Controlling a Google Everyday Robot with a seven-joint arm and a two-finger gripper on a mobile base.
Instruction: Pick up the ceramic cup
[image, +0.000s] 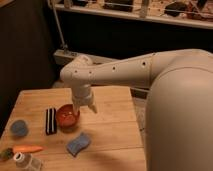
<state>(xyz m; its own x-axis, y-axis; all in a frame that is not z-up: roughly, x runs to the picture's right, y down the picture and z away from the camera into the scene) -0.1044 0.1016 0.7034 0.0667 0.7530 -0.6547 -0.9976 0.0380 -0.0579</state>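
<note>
Wooden table (115, 127) carries one grey-blue ceramic cup (19, 128) near its left edge, one red bowl (64, 120), one blue sponge (78, 144) and one carrot (27, 149). The gripper (85, 109) hangs over the bowl, fingers spread, empty.

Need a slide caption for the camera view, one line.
Gripper hangs open over the red bowl; the ceramic cup sits untouched near the wooden table edge.

Gripper (85, 108) hangs over the red bowl (64, 120), hiding part of its right rim. Down low, the jar (22, 161) is clipped by the bottom edge.
</note>
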